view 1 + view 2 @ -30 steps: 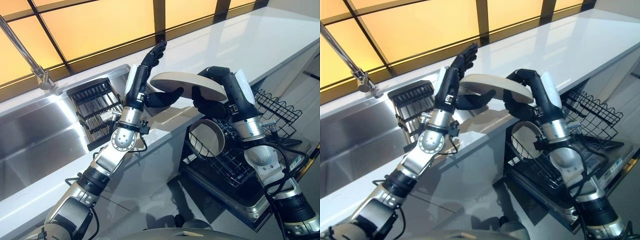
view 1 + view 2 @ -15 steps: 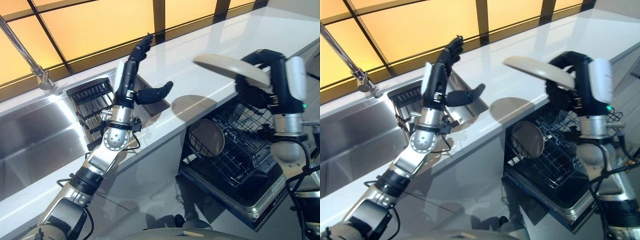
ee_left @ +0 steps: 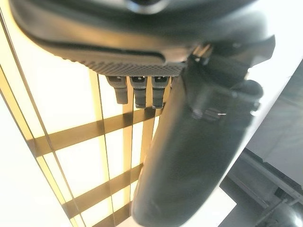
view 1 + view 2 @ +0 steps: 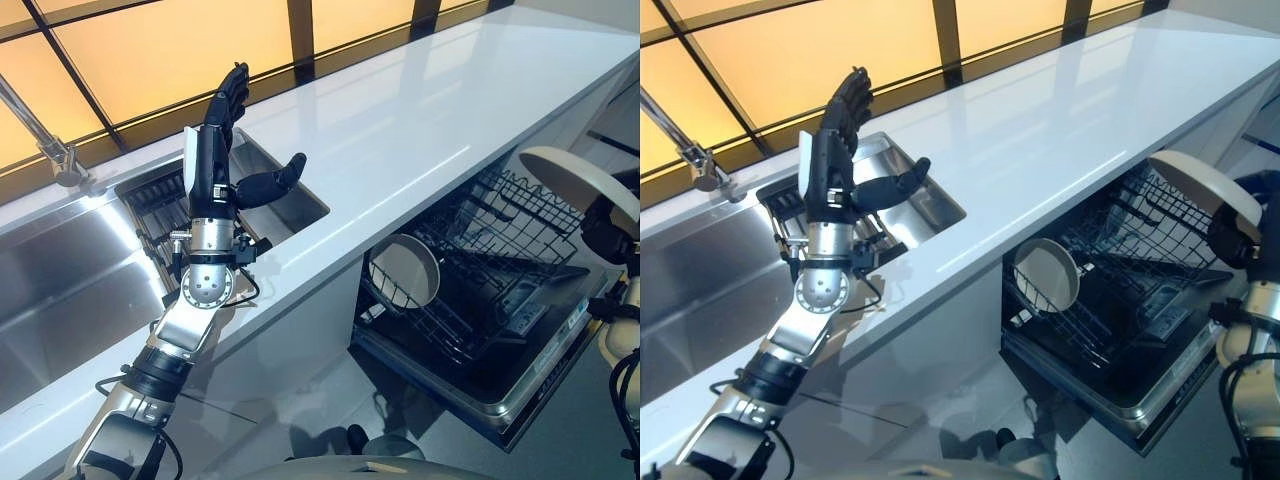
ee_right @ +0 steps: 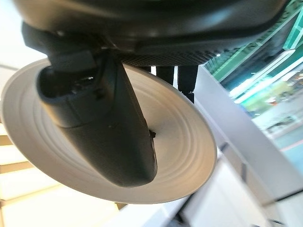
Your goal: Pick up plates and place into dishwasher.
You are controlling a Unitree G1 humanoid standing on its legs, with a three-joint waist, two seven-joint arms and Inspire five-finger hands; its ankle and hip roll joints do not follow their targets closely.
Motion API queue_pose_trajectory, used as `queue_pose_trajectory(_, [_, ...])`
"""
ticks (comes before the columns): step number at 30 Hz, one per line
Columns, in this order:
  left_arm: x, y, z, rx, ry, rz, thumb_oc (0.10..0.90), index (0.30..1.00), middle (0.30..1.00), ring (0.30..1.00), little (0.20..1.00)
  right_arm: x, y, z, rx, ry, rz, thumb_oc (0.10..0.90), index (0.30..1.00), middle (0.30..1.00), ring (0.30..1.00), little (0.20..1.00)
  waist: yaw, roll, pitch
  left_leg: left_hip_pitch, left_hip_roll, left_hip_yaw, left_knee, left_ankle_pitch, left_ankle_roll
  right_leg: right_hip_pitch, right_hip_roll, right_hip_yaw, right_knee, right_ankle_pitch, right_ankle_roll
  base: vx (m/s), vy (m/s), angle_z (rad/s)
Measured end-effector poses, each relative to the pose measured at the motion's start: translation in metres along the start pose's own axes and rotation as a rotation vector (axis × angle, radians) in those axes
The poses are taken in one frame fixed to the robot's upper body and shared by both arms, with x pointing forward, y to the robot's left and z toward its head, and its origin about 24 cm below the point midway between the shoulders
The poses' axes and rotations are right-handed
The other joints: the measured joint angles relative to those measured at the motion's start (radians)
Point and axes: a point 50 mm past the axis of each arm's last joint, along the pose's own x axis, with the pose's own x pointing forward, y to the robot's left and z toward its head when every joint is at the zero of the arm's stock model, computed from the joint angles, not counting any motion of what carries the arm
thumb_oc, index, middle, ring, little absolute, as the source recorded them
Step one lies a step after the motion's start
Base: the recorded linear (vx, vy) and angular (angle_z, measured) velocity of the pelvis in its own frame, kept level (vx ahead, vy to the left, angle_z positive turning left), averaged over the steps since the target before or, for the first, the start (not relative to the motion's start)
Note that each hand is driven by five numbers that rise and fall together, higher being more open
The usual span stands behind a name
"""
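A beige plate (image 4: pixel 580 185) hangs tilted over the right end of the open dishwasher rack (image 4: pixel 505 265), pinched by my right hand (image 4: pixel 612 232). In the right wrist view the thumb (image 5: pixel 102 125) lies across the plate's face (image 5: pixel 180 156). A second beige plate (image 4: pixel 403 277) stands on edge at the left end of the rack. My left hand (image 4: pixel 215 150) is raised over the sink, fingers straight and pointing up, thumb out, holding nothing.
A white counter (image 4: pixel 420 110) runs along above the dishwasher. To the left lies a steel sink (image 4: pixel 70 280) with a dark drying rack (image 4: pixel 160 215) and a tap (image 4: pixel 60 165). The dishwasher door (image 4: pixel 520 375) is folded down over the grey floor.
My right hand has carried the plate right and down, from above the counter edge to over the rack's right end. The left hand drew back left towards the sink. The view shifted.
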Motion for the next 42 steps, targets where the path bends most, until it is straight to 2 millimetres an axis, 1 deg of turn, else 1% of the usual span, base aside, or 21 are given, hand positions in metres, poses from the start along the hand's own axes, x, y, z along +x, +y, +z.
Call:
queue_pose_trajectory(3, [0.000,-0.002,0.000,0.000,0.000,-0.041,0.800,0.900,0.900,0.900,0.900,-0.005,0.009,-0.013,-0.034,0.071,0.079,0.100,0.300,0.300,0.300,0.200,0.002,0.000,0.000,-0.001,0.000,-0.002,0.000,0.000,0.000,0.001,-0.001,-0.003,0.000,0.000,0.000,0.02,-0.041,0.01])
queue_pose_trajectory(4, [0.000,-0.002,0.000,0.000,0.000,-0.041,0.800,0.900,0.900,0.900,0.900,-0.005,0.009,-0.013,-0.034,0.071,0.079,0.100,0.300,0.300,0.300,0.200,0.002,0.000,0.000,-0.001,0.000,-0.002,0.000,0.000,0.000,0.001,-0.001,-0.003,0.000,0.000,0.000,0.02,-0.036,0.02])
queue_pose_trajectory(8, [0.000,-0.004,0.001,0.001,-0.002,-0.076,0.800,0.900,0.900,0.900,0.900,-0.018,0.028,-0.027,-0.081,0.156,0.228,0.100,0.300,0.300,0.300,0.200,0.015,0.000,0.000,-0.004,0.001,-0.008,0.000,0.000,0.000,0.000,-0.001,-0.006,0.000,0.000,0.000,0.02,-0.060,0.04])
queue_pose_trajectory(10, [0.000,-0.003,0.003,0.011,-0.013,-0.095,0.800,0.900,0.900,0.900,0.900,-0.026,0.039,-0.034,-0.103,0.188,0.290,0.100,0.300,0.300,0.300,0.200,0.024,-0.003,0.000,-0.010,0.001,-0.016,0.000,0.001,-0.001,-0.001,-0.001,-0.012,0.000,0.000,0.000,0.01,-0.097,0.09])
queue_pose_trajectory(12, [0.001,-0.005,0.005,0.008,-0.020,-0.121,0.800,0.900,0.900,0.900,0.900,-0.037,0.050,-0.051,-0.135,0.281,0.360,0.100,0.300,0.300,0.300,0.200,0.042,-0.006,-0.002,-0.013,-0.001,-0.026,0.000,0.004,0.000,-0.001,-0.003,-0.020,0.000,0.000,0.000,0.02,-0.062,0.15])
queue_pose_trajectory(14, [0.001,-0.003,0.008,0.021,-0.030,-0.140,0.800,0.900,0.900,0.900,0.900,-0.049,0.057,-0.063,-0.162,0.354,0.420,0.100,0.300,0.300,0.300,0.200,0.064,-0.006,-0.002,-0.015,-0.001,-0.036,0.000,0.005,0.000,0.000,-0.004,-0.035,0.000,0.000,0.000,0.02,-0.064,0.15])
queue_pose_trajectory(18, [0.002,-0.001,0.009,0.041,-0.031,-0.175,0.800,0.900,0.900,0.900,0.900,-0.058,0.067,-0.074,-0.184,0.439,0.470,0.100,0.300,0.300,0.300,0.200,0.082,-0.007,-0.001,-0.017,-0.003,-0.051,0.000,0.009,0.002,0.004,-0.007,-0.051,0.000,-0.001,0.001,0.00,-0.065,0.12])
queue_pose_trajectory(19, [0.002,-0.001,0.008,0.050,-0.021,-0.186,0.800,0.900,0.900,0.900,0.900,-0.057,0.067,-0.075,-0.179,0.455,0.465,0.100,0.300,0.300,0.300,0.200,0.082,-0.008,-0.001,-0.017,-0.003,-0.057,0.000,0.011,0.002,0.006,-0.008,-0.057,0.000,-0.002,0.002,-0.02,-0.069,0.18])
queue_pose_trajectory(22, [0.000,-0.004,0.004,0.054,0.015,-0.243,0.800,0.900,0.900,0.900,0.900,-0.045,0.074,-0.075,-0.149,0.521,0.447,0.100,0.300,0.300,0.300,0.200,0.089,-0.011,-0.001,-0.030,-0.006,-0.072,0.000,0.020,0.004,-0.001,-0.011,-0.067,-0.005,-0.006,0.007,-0.02,-0.064,0.14])
queue_pose_trajectory(27, [-0.005,-0.011,0.000,0.059,0.050,-0.292,0.800,0.900,0.900,0.900,0.900,-0.039,0.078,-0.081,-0.156,0.592,0.447,0.100,0.300,0.300,0.300,0.200,0.114,-0.010,-0.001,-0.044,-0.010,-0.092,0.000,0.028,0.005,-0.007,-0.015,-0.088,-0.005,-0.005,0.007,-0.02,-0.052,0.14])
queue_pose_trajectory(34, [-0.003,0.001,-0.001,0.120,0.050,-0.304,0.800,0.900,0.900,0.900,0.900,-0.032,0.079,-0.084,-0.166,0.647,0.434,0.100,0.300,0.300,0.300,0.200,0.126,-0.006,0.002,-0.066,-0.018,-0.103,0.002,0.034,0.012,-0.024,-0.024,-0.101,-0.005,-0.003,0.004,-0.04,-0.034,0.07])
queue_pose_trajectory(36, [-0.003,0.003,-0.001,0.129,0.050,-0.304,0.800,0.900,0.900,0.900,0.900,-0.031,0.080,-0.084,-0.165,0.655,0.435,0.100,0.300,0.300,0.300,0.200,0.134,0.002,0.007,-0.069,-0.019,-0.108,0.004,0.034,0.013,-0.024,-0.025,-0.109,-0.005,-0.004,0.005,-0.03,-0.038,0.08])
queue_pose_trajectory(39, [-0.002,0.003,-0.001,0.129,0.049,-0.298,0.800,0.900,0.900,0.900,0.900,-0.028,0.083,-0.081,-0.146,0.657,0.449,0.100,0.300,0.300,0.300,0.200,0.135,0.021,0.022,-0.070,-0.019,-0.111,0.001,0.034,0.013,-0.024,-0.026,-0.114,-0.005,-0.005,0.006,-0.03,-0.023,0.04])
queue_pose_trajectory(42, [-0.001,0.003,0.000,0.128,0.044,-0.295,0.800,0.900,0.900,0.900,0.900,-0.019,0.082,-0.075,-0.139,0.633,0.447,0.100,0.300,0.300,0.300,0.200,0.134,0.049,0.049,-0.071,-0.019,-0.110,0.000,0.034,0.013,-0.025,-0.026,-0.114,-0.005,-0.004,0.006,-0.04,-0.021,-0.01])
